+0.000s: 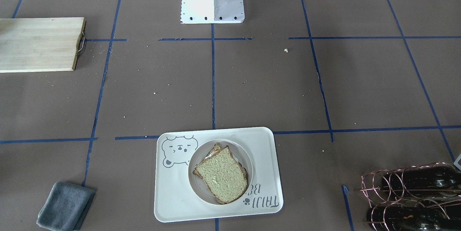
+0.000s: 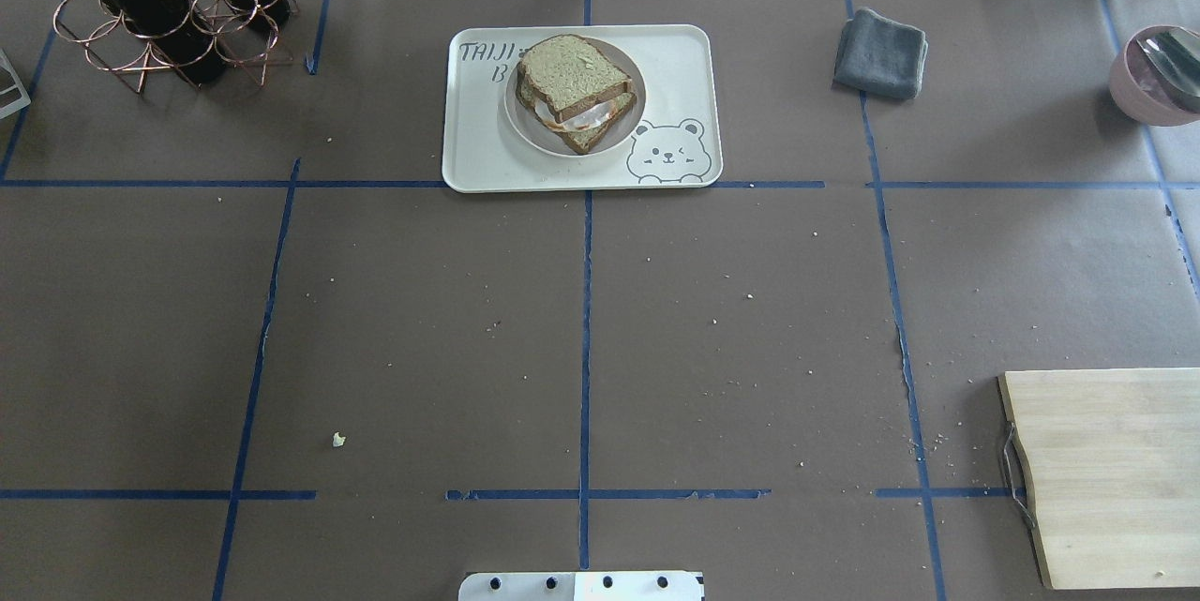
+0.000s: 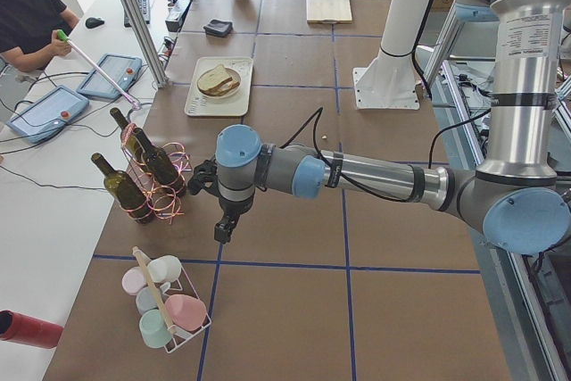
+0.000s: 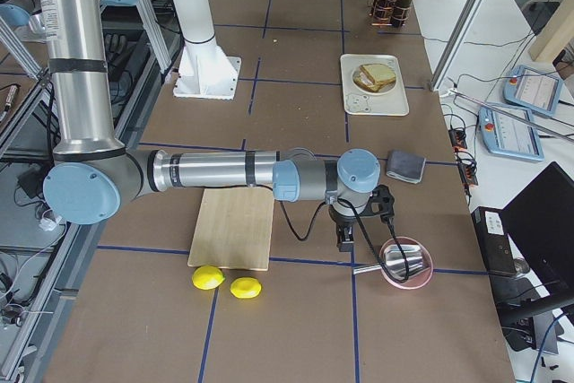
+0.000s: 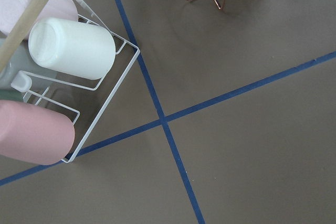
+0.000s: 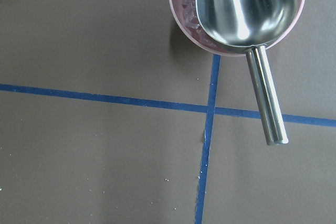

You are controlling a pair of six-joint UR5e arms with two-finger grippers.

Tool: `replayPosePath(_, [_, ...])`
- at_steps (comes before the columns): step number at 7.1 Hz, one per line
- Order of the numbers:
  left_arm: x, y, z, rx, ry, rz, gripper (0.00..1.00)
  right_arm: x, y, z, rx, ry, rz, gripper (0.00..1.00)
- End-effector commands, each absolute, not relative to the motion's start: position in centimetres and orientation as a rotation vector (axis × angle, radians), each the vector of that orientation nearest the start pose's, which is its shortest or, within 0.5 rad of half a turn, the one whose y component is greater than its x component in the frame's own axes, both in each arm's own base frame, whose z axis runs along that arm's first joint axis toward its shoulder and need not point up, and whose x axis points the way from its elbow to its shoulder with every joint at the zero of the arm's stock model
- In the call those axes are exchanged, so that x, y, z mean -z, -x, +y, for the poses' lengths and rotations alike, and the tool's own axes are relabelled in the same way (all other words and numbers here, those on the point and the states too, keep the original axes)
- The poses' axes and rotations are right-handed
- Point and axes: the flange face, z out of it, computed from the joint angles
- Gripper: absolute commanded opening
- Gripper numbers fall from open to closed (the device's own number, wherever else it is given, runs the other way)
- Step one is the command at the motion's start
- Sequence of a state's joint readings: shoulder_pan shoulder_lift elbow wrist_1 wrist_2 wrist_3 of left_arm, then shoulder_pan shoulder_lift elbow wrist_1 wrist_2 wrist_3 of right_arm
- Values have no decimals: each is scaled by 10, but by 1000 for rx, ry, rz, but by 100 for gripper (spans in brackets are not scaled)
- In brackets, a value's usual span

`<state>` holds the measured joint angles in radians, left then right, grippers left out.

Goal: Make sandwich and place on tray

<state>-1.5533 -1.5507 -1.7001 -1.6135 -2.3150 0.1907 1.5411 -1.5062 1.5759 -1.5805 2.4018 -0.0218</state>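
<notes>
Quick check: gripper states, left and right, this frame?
Left gripper: cannot be told; shows only in the side view, near the wine rack.
Right gripper: cannot be told; shows only in the side view, beside the pink bowl.

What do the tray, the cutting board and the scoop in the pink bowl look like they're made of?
Tray: probably plastic; matte cream, moulded rounded rim, printed bear drawing.
Cutting board: pale wood; straight grain lines show along it.
Scoop: polished metal, likely steel; mirror-like reflections on its surface.
</notes>
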Motion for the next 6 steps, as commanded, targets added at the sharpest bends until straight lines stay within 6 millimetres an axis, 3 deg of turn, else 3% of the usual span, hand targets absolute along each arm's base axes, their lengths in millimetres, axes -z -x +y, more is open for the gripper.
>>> replayPosePath(1, [-626,57,-486,-203,-79,744,100,-631,-44,-516,54,-26,-844,100])
replayPosePath(6, [-628,57,-480,-181,-26,750,100,-642,-48,-503,28,-2,-887,100])
